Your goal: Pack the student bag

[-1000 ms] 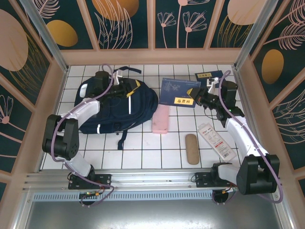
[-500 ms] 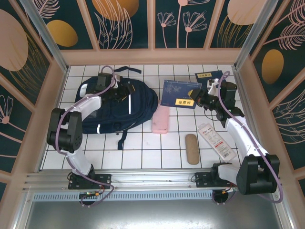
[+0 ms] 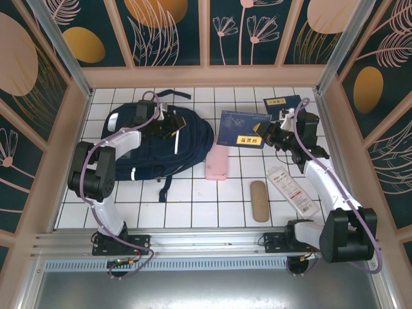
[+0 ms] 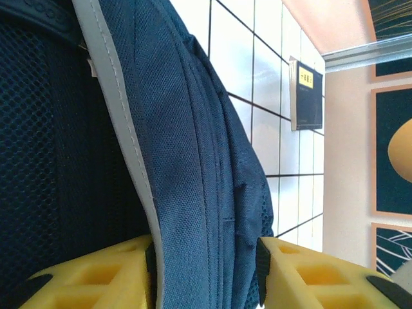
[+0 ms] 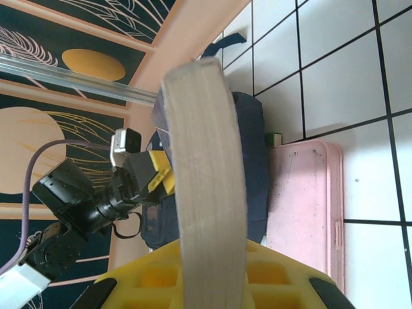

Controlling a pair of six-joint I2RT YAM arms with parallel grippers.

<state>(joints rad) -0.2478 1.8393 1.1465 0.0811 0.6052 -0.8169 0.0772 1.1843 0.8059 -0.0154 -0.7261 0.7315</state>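
Two blocky left fingers (image 4: 96, 278) straddle the woven navy student bag's fabric.

Bright, even light; soft shadows.

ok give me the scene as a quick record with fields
bag: lying on tiles, far left
left gripper: part open around a fold of bag fabric
right gripper: shut on blue book, right of bag
pink case: on tiles beside bag
brown case: near centre
white box: near right
second book: far right
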